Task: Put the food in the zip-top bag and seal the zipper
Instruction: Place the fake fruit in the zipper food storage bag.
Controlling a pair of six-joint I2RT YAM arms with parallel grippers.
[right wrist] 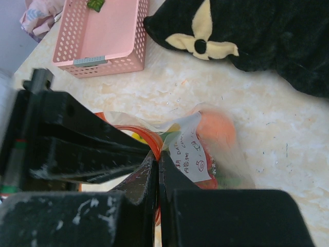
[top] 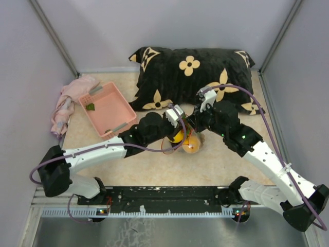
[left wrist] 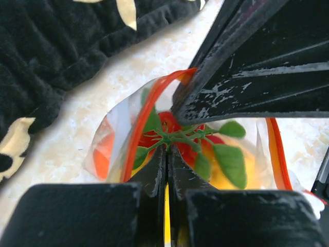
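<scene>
both tools meet at the mouth of the zip-top bag (right wrist: 191, 157), mid worktop (top: 154, 167), just in front of the black pillow (top: 205, 77). right tool (right wrist: 158, 163) is clenched on the mouth edge, right on the zipper (left wrist: 140, 126). left tool (left wrist: 167, 153) is also clenched, fingers with no gap, and its tips are inside the open mouth, between the strip's two sides, at a green stem.

food (top: 189, 145) is inside the bag: orange and yellow balls, a red piece, green leaves. one small green bit (top: 90, 106) sits in the pink basket (top: 115, 114), well apart to the left.

key relation: in the top view the bag body hangs toward the near edge from the right tool, with the mouth up at the fingertips. in the left wrist view the strip forms an open loop, so the mouth reads as unsealed. the tools' tips are close together at the mouth, not at opposite ends of the zipper. my read: sealing means pressing along the zipper. both tools are equally near; the left arm is closer to the basket.
</scene>
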